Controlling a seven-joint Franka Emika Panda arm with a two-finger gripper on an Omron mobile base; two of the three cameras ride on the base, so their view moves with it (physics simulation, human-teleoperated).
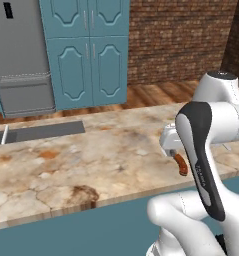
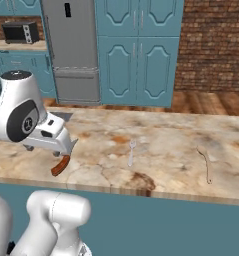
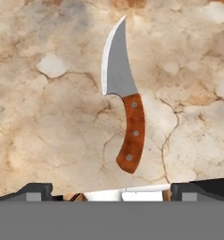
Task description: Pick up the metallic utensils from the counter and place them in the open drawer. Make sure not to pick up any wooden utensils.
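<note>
1. Your fingers (image 3: 111, 192) stood spread wide with nothing between them, hovering over the marbled surface (image 1: 66, 165).
2. You had the curved knife (image 3: 123, 98) lying flat just ahead of the tips, its reddish-brown handle nearest them and its point away.
3. In the right base view, you could see that handle (image 2: 60, 165) poking out from under the hand.
4. A thin silver fork (image 2: 131, 152) lay further right, well apart.
5. A slim wooden utensil (image 2: 206, 162) lay beyond it.

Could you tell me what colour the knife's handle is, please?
Reddish-brown, with three small grey rivets; the knife shows best in the hand view.
</note>
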